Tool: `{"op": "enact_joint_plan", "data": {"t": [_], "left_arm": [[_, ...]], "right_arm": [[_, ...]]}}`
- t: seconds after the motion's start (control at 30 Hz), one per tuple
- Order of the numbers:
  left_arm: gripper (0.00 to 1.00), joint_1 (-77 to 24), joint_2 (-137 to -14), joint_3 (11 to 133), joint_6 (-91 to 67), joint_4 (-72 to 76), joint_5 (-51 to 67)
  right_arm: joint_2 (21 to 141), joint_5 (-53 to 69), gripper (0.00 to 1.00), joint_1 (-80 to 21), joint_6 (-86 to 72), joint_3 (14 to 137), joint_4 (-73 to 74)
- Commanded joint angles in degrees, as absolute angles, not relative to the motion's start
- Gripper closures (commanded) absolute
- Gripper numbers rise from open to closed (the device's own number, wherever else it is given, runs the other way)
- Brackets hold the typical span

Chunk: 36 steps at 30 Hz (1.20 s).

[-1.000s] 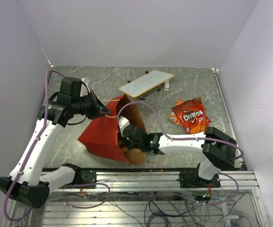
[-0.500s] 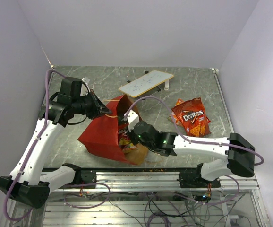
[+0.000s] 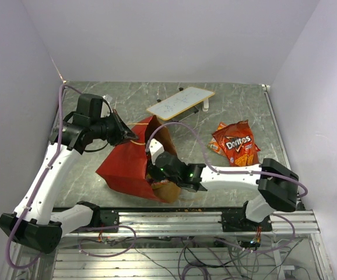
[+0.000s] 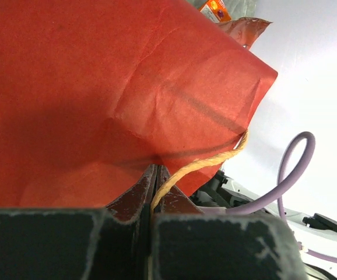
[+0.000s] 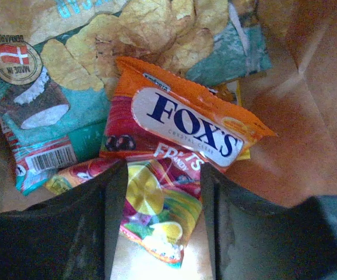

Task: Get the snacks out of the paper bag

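Note:
The paper bag (image 3: 125,166) lies on its side, red outside (image 4: 98,87) and brown kraft inside (image 5: 314,116). My left gripper (image 3: 123,134) (image 4: 155,170) is shut on its string handle (image 4: 206,162) at the rim and holds the mouth up. My right gripper (image 3: 155,174) (image 5: 162,170) is inside the bag, open, its fingers on either side of a multicoloured candy pack (image 5: 157,213). The orange Fox's part is the upper end of that pack, and a teal packet (image 5: 46,99) lies behind. A red Doritos bag (image 3: 235,143) rests on the table to the right.
A flat white tan-edged board (image 3: 180,103) sits at the back centre on small stands. An orange packet (image 3: 216,146) peeks out beside the Doritos bag. The metal rail (image 3: 174,219) runs along the near edge, with walls close on both sides.
My right gripper has opened from shut. It drew back right, then went left into the bag's mouth. The left arm holds the handle as before.

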<state>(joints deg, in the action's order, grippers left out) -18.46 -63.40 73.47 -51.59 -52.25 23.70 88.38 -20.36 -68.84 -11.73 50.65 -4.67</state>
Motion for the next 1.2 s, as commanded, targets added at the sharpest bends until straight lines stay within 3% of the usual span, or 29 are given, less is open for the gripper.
{"op": "enact_joint_plan", "data": {"t": [0.0, 0.13, 0.23, 0.43, 0.5, 0.67, 0.83, 1.03, 1.17], "left_arm": [[0.93, -18.02, -63.08, 75.21, -50.85, -51.80, 24.40], [0.93, -17.94, -62.97, 75.69, -50.30, -53.35, 23.86], [0.93, -17.91, -62.91, 76.05, -50.19, -53.70, 23.79], [0.93, -17.76, -63.02, 77.02, -48.99, -55.56, 22.69], [0.93, -17.69, -63.00, 76.64, -49.02, -55.14, 22.62], [0.93, -17.67, -63.72, 76.92, -49.15, -55.43, 23.08], [0.93, -17.58, -63.07, 76.63, -48.74, -56.27, 22.29], [0.93, -17.40, -63.70, 76.20, -48.93, -54.62, 23.23], [0.93, -17.40, -64.44, 77.69, -48.78, -55.10, 23.73]], "right_arm": [[91.81, -18.88, 0.40, -68.26, -14.68, 53.51, -10.86], [95.73, -18.83, 0.21, -68.02, -16.53, 55.31, -12.10], [98.98, -20.61, 0.13, -67.81, -16.73, 56.48, -11.93], [102.20, -25.15, 0.10, -65.58, -20.03, 56.11, -11.08], [101.94, -23.05, 0.16, -63.75, -21.02, 55.05, -11.94], [99.74, -19.61, 0.54, -60.16, -21.54, 52.78, -14.41], [96.62, -18.89, 0.81, -59.87, -20.53, 51.71, -13.48], [91.29, -15.47, 0.97, -60.16, -19.09, 49.95, -14.01], [86.16, -12.54, 1.00, -60.69, -17.64, 49.63, -12.76]]}}
